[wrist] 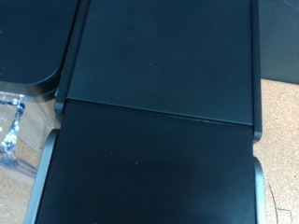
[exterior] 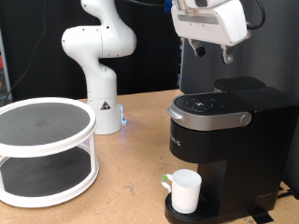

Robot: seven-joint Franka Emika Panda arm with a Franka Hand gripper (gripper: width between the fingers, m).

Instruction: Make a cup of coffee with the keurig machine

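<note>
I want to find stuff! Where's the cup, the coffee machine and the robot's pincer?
cup (exterior: 186, 189), exterior view, on its white side wall.
keurig machine (exterior: 220, 149), exterior view, on its black front body.
pincer (exterior: 211, 50), exterior view, between its dark fingertips above the machine.

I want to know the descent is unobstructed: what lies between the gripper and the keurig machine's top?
Nothing: in the exterior view the gripper hangs above the keurig machine, with only open air between them.
</note>
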